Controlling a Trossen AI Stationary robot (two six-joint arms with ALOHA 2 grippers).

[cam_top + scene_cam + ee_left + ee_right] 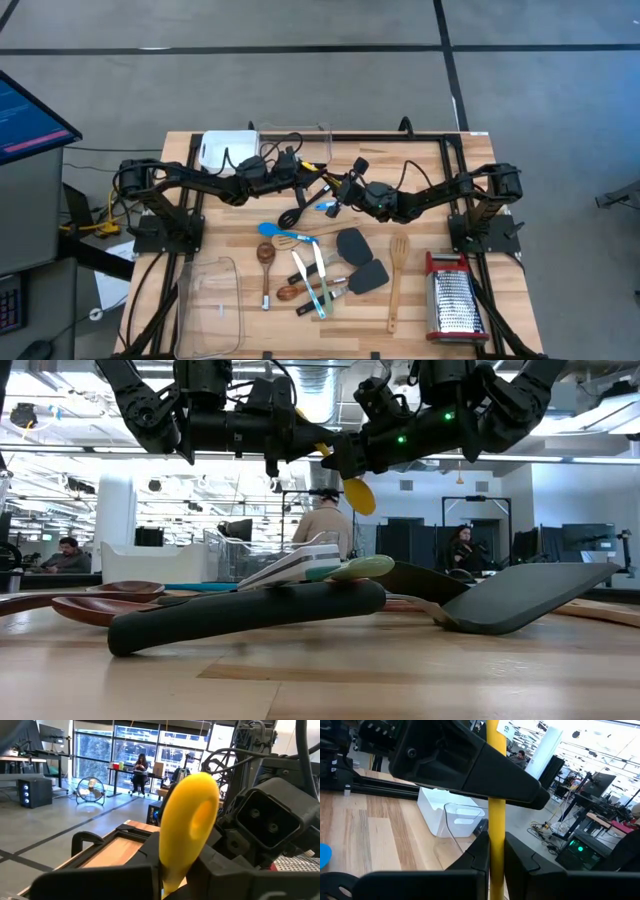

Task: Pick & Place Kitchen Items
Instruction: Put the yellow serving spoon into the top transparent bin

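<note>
Both arms meet mid-air over the worktop (420, 300) centre, w/ a yellow spoon (187, 822) between them. Left tool (313, 176) sits approx at 11 o'clock from the utensil pile; in the left wrist view its fingers (95, 882) are pressed in on the spoon's handle near its far end, away from the bowl, so clamped on it. Right tool (343, 189) is right beside it at the 3 o'clock side, fingers (477, 852) shut tight on the yellow handle, seen in the right wrist view. So the spoon is held at both ends, off the worktop; low view shows its bowl hanging under the two tools, well above the rest. Below, at 6 o'clock from the tools: black slotted spoon (296, 212) nearest, blue spoon (272, 229) beside it, wooden spoon (265, 262) at the pile's 9 o'clock edge, white/teal-handled pieces (312, 280) in the middle, two dark grey spatulas (358, 258) towards 3 o'clock, and a wooden slotted spatula (397, 275) further at 3 o'clock. Box grater (455, 298) w/ red trim stands at the 4 o'clock corner. Clear tub (214, 300) at 8 o'clock, white tray (222, 150) at 10 o'clock, another clear tub (295, 135) next to it. People sit and stand in the room behind.
</note>
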